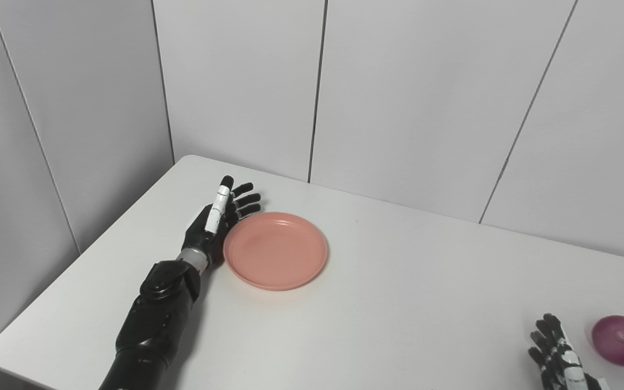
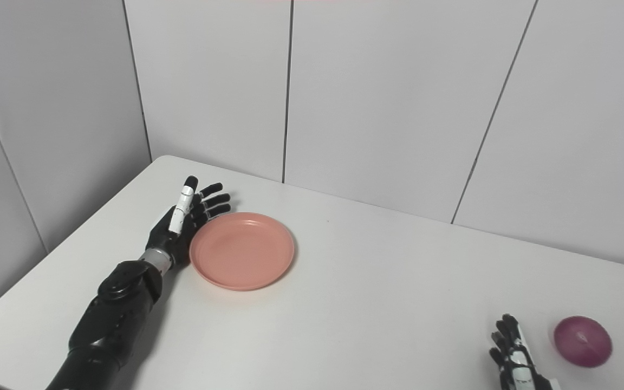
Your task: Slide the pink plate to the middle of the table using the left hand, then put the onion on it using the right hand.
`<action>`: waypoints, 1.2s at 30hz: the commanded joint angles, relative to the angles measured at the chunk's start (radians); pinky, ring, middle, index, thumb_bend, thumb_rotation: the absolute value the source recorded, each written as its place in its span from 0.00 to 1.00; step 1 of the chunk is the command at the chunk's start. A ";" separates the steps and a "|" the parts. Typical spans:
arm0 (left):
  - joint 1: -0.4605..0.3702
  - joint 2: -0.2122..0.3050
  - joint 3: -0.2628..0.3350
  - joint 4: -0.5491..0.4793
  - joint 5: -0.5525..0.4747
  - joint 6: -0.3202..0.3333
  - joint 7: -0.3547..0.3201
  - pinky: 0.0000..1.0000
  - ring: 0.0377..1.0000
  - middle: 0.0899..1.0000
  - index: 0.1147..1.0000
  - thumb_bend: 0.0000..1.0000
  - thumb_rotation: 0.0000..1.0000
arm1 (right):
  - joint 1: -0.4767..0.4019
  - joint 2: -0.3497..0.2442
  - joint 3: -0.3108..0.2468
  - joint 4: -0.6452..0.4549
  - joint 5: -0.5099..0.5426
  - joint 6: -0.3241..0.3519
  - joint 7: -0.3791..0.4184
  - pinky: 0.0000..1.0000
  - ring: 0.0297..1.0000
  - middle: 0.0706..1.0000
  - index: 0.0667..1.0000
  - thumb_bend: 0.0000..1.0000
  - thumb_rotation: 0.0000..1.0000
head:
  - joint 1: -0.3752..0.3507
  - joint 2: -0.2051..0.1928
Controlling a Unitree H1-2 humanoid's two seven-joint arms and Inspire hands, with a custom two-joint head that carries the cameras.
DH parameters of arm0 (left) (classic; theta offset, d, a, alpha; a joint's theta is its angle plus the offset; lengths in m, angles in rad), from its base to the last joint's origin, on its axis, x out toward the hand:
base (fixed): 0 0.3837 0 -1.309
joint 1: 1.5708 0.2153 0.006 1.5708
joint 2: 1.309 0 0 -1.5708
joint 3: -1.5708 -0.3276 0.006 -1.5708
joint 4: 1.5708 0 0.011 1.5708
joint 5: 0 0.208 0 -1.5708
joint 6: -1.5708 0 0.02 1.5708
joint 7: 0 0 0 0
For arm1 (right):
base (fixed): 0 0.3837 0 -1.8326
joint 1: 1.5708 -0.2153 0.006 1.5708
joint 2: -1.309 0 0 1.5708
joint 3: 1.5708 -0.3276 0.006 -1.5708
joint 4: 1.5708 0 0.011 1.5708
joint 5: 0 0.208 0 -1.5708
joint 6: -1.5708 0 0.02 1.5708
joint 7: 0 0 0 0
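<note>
A bare lab booth: white table [image 1: 398, 303] against plain grey wall panels [image 1: 420, 92].

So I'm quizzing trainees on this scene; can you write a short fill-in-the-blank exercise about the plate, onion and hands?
1. The round pink plate holds ____.
2. The open left hand is at the plate's ____ edge.
3. The purple onion lies on the white ____.
4. The onion lies to the ____ of the right hand.

Missing words: nothing; left; table; right
</note>
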 commanded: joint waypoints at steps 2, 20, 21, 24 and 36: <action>-0.024 -0.017 -0.019 -0.012 -0.015 0.004 -0.041 0.84 0.82 0.79 0.78 0.77 0.90 | 0.015 0.021 0.012 0.012 0.006 -0.003 -0.004 1.00 1.00 1.00 1.00 0.75 1.00 | -0.003 0.001; 0.036 -0.145 -0.143 -0.064 0.002 0.060 -0.066 0.76 0.76 0.75 0.73 0.79 0.90 | 0.012 0.036 0.022 0.010 -0.008 -0.014 -0.010 1.00 0.99 0.98 1.00 0.78 1.00 | -0.032 0.016; 0.040 -0.152 -0.147 -0.068 0.003 0.064 -0.065 0.76 0.76 0.75 0.73 0.79 0.90 | 0.012 0.036 0.023 0.010 -0.009 -0.014 -0.011 1.00 0.99 0.98 1.00 0.78 1.00 | -0.038 0.018; 0.054 -0.173 -0.164 -0.083 0.007 0.078 -0.062 0.75 0.76 0.75 0.73 0.79 0.89 | 0.011 0.040 0.026 0.014 -0.012 -0.019 -0.010 1.00 0.99 0.98 1.00 0.78 1.00 | -0.051 0.021; 0.118 -0.202 -0.241 -0.154 0.021 0.144 -0.090 0.81 0.79 0.78 0.75 0.76 0.92 | 0.009 0.082 0.049 -0.009 -0.056 -0.010 -0.038 1.00 0.96 0.96 1.00 0.82 1.00 | -0.189 0.070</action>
